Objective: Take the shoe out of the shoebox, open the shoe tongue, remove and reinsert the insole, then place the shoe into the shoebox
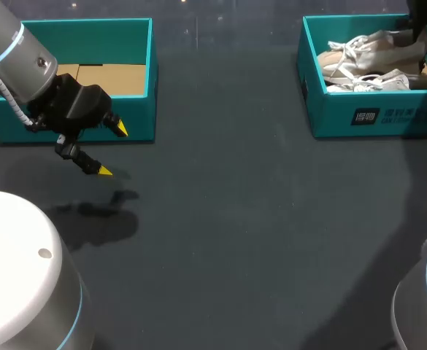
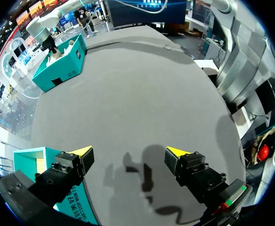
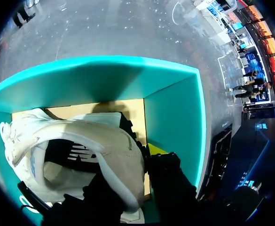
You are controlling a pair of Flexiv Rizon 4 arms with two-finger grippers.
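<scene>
Well, I am starting at the left gripper (image 1: pixel 112 149): its two yellow-tipped fingers are standing wide apart and holding nothing, hovering over bare tabletop. Just beyond it, at about ten o'clock on the table, a teal cardboard box with a plain brown floor (image 1: pixel 151 73) is sitting with nothing showing inside.

The right gripper (image 3: pixel 132 183) is reaching down into the teal printed shoebox (image 1: pixel 344 117) at about two o'clock. It is sitting right at the heel collar of the beige lace-up shoe (image 3: pixel 81 155), and it is clamping the heel, though the shoe is hiding part of it.

So the shoe is lying inside the shoebox, heel toward the right wrist. I am judging that this is fitting either end of the job: the shoe being seized for lifting out, or being set back in and about to be let go. Either way, the right arm is needing a straight vertical path clear of the box wall.

The dark grey matte table (image 1: pixel 257 219) is stretching between the two boxes, with the arm's shadow falling at nine o'clock.
</scene>
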